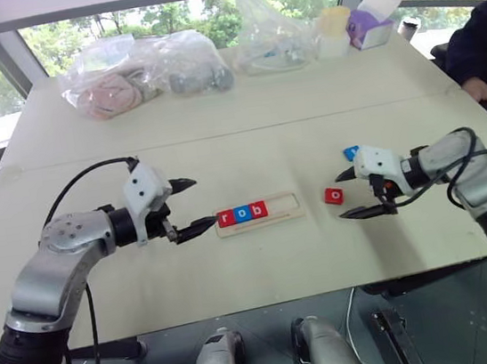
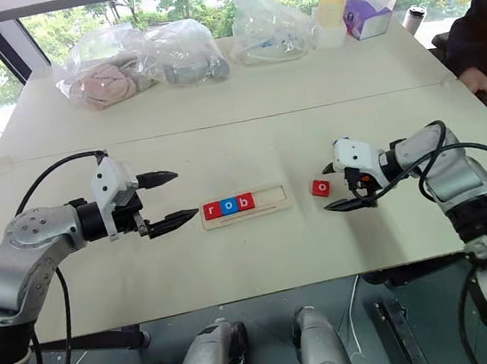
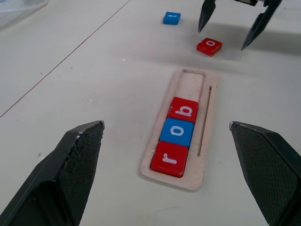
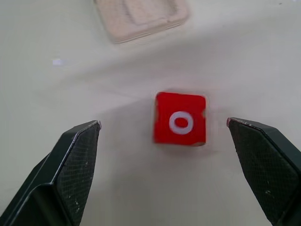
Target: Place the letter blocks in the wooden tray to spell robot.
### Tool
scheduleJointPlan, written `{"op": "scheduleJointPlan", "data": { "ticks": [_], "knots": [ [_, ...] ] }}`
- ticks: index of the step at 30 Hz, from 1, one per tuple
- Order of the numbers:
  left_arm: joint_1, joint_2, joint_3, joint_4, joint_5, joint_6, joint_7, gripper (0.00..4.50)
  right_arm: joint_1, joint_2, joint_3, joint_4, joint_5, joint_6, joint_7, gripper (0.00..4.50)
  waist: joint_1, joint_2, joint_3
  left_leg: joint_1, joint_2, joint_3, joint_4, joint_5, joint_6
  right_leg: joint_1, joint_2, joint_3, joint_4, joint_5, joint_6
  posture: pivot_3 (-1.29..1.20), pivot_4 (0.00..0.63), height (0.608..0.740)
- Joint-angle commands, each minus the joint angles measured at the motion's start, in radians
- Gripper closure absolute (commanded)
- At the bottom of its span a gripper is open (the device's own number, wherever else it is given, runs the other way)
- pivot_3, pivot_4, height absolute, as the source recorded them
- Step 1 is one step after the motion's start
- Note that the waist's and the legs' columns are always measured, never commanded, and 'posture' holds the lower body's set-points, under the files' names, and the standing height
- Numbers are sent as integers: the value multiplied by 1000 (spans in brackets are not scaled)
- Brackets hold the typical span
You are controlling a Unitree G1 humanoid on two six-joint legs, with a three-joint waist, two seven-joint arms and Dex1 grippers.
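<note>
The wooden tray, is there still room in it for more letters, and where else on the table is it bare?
The wooden tray holds r, o, b at one end; the end toward the red o block is bare. Bare table runs between the tray and the plastic bags, and along the near edge. It is crowded around the red o block, where the open right gripper hovers beside the blue block.

what i can't make out from here

the blue letter block (image 1: 351,152) sits half behind my right gripper (image 1: 350,193) in the head views, and its letter is too small to read even from the left wrist. the wooden tray (image 4: 141,16) is cut off by the edge of the right wrist view and blurred there. the contents of the plastic bags (image 1: 143,69) at the table's far side are too muddled to name. a person's dark sleeve (image 1: 485,38) is cropped at the frame edge.
</note>
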Motion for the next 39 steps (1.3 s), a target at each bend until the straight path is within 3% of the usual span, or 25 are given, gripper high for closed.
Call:
{"op": "scheduleJointPlan", "data": {
  "ticks": [1,11,14,18,19,28,39],
  "knots": [
    [8,8,22,-45,-2,-8,8,0,-39,18,-16,68,-13,-2,15,73,4,0,0,0,0,0,1,0,0,0,0,0,0,0,0,0,150,725],
    [29,17,37,-70,-11,3,19,0,-37,53,-28,150,-39,3,6,73,14,0,0,2,0,0,2,0,-1,1,0,0,3,1,-1,0,150,725],
    [24,16,33,-66,-10,2,19,0,-45,59,-27,174,-47,1,1,871,14,0,0,2,0,0,3,0,-1,2,0,0,3,1,-1,0,150,725],
    [24,18,33,-65,-10,2,17,0,-55,72,-40,166,-43,-3,-4,3028,14,0,0,2,0,0,3,0,-1,2,0,0,3,1,-1,0,150,725],
    [26,19,33,-68,-11,2,17,0,-59,77,-48,160,-36,-2,-8,3363,14,0,0,2,0,0,3,0,-1,2,0,0,3,1,-1,0,150,725],
    [24,16,33,-67,-11,2,21,0,-104,120,-4,-51,-21,-3,94,3361,8,1,0,2,1,0,3,1,-1,1,1,0,4,1,-1,0,150,725],
    [73,24,68,-110,-29,11,35,0,-182,232,63,-11,-69,-43,109,3361,13,1,0,2,1,0,3,1,-1,2,1,0,4,1,-1,0,150,725]
  ]
}}
